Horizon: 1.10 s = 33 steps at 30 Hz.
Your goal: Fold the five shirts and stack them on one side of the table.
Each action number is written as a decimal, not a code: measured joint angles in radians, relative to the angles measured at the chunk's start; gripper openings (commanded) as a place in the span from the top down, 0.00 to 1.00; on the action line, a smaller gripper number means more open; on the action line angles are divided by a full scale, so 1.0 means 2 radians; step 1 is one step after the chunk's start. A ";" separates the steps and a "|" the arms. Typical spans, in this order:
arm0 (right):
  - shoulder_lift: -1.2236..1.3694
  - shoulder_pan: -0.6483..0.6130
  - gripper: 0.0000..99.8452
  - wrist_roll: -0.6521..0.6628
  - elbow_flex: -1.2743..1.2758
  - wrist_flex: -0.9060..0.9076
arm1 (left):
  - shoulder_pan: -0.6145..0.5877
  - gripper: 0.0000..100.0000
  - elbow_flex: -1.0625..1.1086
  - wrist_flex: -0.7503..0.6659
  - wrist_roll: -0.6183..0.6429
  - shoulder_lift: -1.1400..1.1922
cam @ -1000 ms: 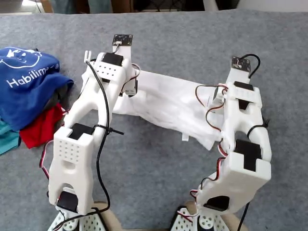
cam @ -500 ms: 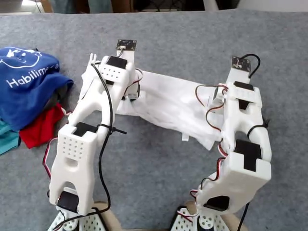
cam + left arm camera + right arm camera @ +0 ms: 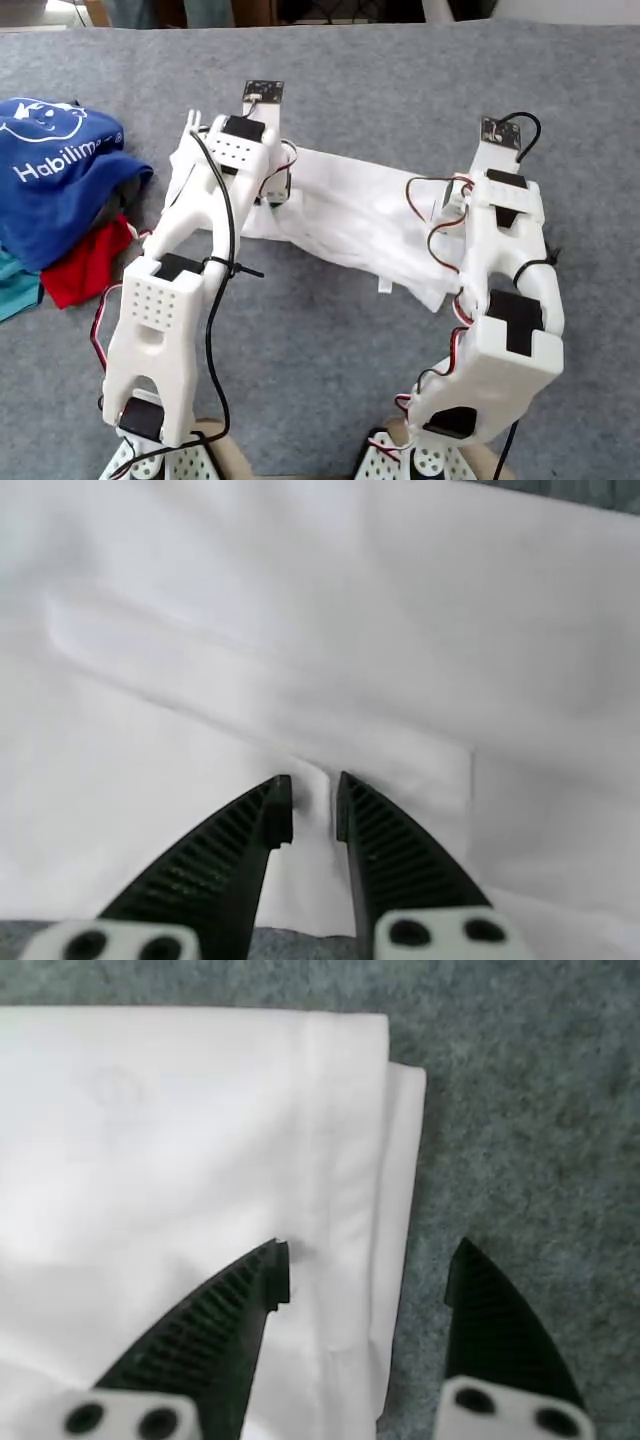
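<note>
Grey felt-covered desk (image 3: pixel 400 90), two arms side by side.

White shirt (image 3: pixel 350 225): lies folded in a long, fairly flat band across the middle of the desk, between the two wrists. No readable label on it; a small white tag sticks out at its near edge.

Left gripper (image 3: pixel 313 805): jaws nearly pressed together, astride a small raised ridge of the white shirt. Fabric on all sides of the tips.

Right gripper (image 3: pixel 365 1270): jaws spread, straddling the hemmed edge of the white shirt. One jaw over fabric, the other over bare desk. Nothing held.

Blue shirt (image 3: pixel 55 175): heaped at the desk's left side, white print on it, not folded. Red shirt (image 3: pixel 90 265) pokes out from under it; teal shirt (image 3: pixel 15 285) at the edge below.

Change: versus one second ago, left arm (image 3: pixel 165 310) has swung its wrist slightly toward the desk's middle and near side. Versus half a second ago, almost no difference. Right arm (image 3: pixel 510 300) unchanged throughout. Heap unchanged.
</note>
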 measured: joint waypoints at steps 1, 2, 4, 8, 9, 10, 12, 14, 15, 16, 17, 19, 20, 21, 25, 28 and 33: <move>0.000 0.000 0.73 0.000 0.000 0.000 | 0.000 0.94 -0.002 0.000 0.000 0.000; 0.000 0.000 0.73 0.000 0.000 0.000 | 0.000 0.94 -0.002 0.000 0.000 0.000; 0.000 0.000 0.73 0.000 0.000 0.000 | 0.000 0.94 -0.002 0.000 0.000 0.000; 0.000 0.000 0.73 0.000 0.000 0.000 | 0.000 0.93 -0.002 0.000 0.000 0.000; 0.000 0.000 0.73 0.000 0.000 0.000 | 0.000 0.93 -0.002 0.000 0.000 0.000; 0.000 0.000 0.73 0.000 0.000 0.000 | 0.000 0.94 -0.002 0.000 0.000 0.000; 0.000 0.000 0.73 0.000 0.000 0.000 | 0.000 0.94 -0.002 0.000 0.000 0.000; 0.000 0.000 0.73 0.000 0.000 0.000 | 0.000 0.97 -0.002 0.000 0.000 0.000; 0.000 0.000 0.73 0.000 0.000 0.000 | 0.000 0.97 -0.002 0.000 0.000 0.000; 0.000 0.000 0.73 0.000 0.000 0.000 | 0.000 0.97 -0.002 0.000 0.000 0.000; 0.000 0.000 0.73 0.000 0.000 0.000 | 0.000 0.97 -0.002 0.000 0.000 0.000; 0.000 0.000 0.73 0.000 0.000 0.000 | 0.000 0.97 -0.002 0.000 0.000 0.000; 0.000 0.000 0.73 0.000 0.000 0.000 | 0.000 0.97 -0.002 0.000 0.000 0.000; 0.000 0.000 0.73 0.000 0.000 0.000 | 0.002 0.97 -0.002 0.000 0.000 0.000; 0.000 0.000 0.73 0.000 0.000 0.000 | 0.012 0.97 -0.033 0.001 0.000 0.001; 0.000 0.000 0.73 0.000 0.000 0.000 | 0.025 0.97 -0.058 0.001 0.000 0.001; 0.000 0.000 0.73 0.000 0.000 0.000 | 0.057 0.97 -0.085 0.001 -0.011 0.001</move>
